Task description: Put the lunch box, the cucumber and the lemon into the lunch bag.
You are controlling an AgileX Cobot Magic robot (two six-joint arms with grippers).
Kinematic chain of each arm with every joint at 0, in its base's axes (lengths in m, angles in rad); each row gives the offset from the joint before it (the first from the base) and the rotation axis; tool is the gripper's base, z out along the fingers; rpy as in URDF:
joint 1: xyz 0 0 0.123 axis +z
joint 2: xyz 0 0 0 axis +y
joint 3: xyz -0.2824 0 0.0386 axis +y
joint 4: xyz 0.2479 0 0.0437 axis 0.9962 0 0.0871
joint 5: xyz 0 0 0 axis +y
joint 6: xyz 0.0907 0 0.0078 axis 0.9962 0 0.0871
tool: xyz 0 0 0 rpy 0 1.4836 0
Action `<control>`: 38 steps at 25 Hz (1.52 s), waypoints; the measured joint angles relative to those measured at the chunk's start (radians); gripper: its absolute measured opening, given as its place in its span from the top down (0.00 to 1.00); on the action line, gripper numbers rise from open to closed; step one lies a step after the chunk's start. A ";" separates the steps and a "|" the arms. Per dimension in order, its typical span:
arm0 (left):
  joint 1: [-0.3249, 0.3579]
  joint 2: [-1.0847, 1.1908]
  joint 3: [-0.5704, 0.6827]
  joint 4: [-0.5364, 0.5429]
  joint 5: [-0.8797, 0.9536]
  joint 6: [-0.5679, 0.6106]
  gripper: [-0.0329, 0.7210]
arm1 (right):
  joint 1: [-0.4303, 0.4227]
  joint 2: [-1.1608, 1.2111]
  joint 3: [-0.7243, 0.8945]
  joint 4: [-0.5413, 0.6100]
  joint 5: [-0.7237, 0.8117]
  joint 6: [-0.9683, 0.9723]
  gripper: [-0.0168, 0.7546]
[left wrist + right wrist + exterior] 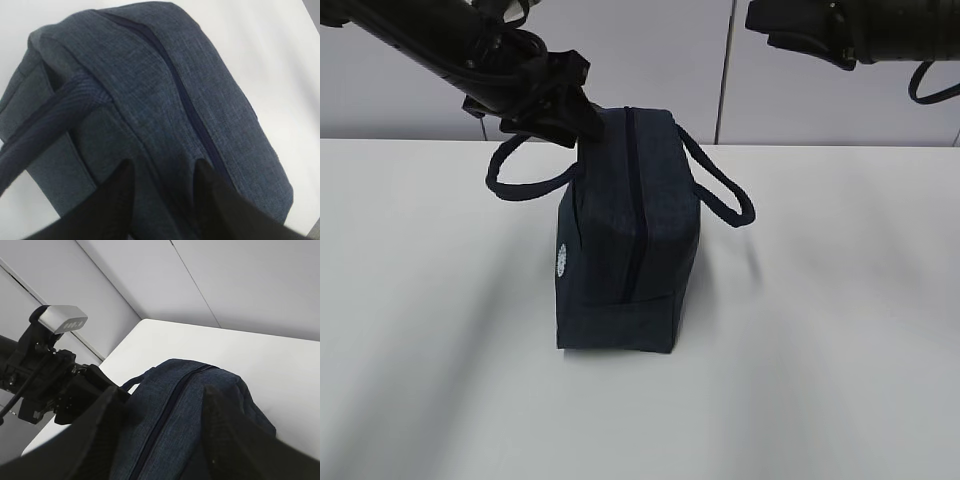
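The dark navy lunch bag [625, 240] stands upright in the middle of the white table, its top zipper [638, 200] drawn shut along the whole length. My left gripper [585, 125] hovers at the bag's far left top corner, by the left handle [525, 185]. In the left wrist view it [164, 167] is open, with the bag's top fabric [150, 100] showing between its fingers. My right gripper [790, 35] hangs high at the upper right, open and empty [162, 395], pointing nearly level toward the bag [185, 410]. The lunch box, cucumber and lemon are out of view.
The white table [840, 330] spreads around the bag on every side. The bag's right handle [725, 190] droops outward, and a small round white logo [561, 260] marks its left face. A grey panelled wall [660, 60] stands behind the table.
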 joint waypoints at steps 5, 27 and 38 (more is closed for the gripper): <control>0.000 0.000 0.000 0.004 0.026 0.002 0.44 | 0.000 0.000 0.000 0.000 0.000 0.000 0.47; 0.000 -0.359 0.014 0.451 0.093 -0.133 0.43 | 0.000 -0.375 0.000 -0.631 -0.200 0.508 0.47; 0.000 -0.865 0.392 0.554 0.090 -0.202 0.43 | 0.000 -0.743 0.000 -1.264 0.042 1.029 0.47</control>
